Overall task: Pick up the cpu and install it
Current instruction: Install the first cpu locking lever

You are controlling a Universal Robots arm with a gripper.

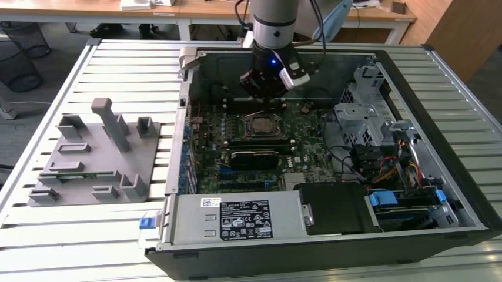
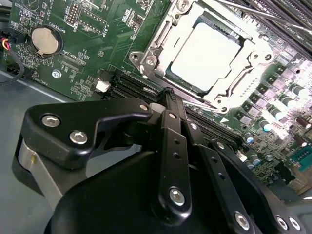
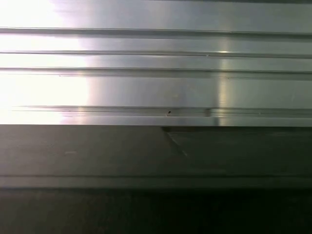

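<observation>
Hovering with fingers pressed together and empty, the end effector (image 2: 168,95) sits beside the socketed cpu (image 2: 207,56).

The arm descends vertically from above, wrist pointing straight down, near the bench's far edge. Its black end effector (image 1: 265,98) (image 2: 169,97) has its fingers (image 2: 171,105) pressed together, holding nothing.

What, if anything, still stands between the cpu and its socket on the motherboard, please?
Nothing visible does: the cpu already lies inside the socket's metal frame, and the gripper hangs just beside it, empty.
</observation>
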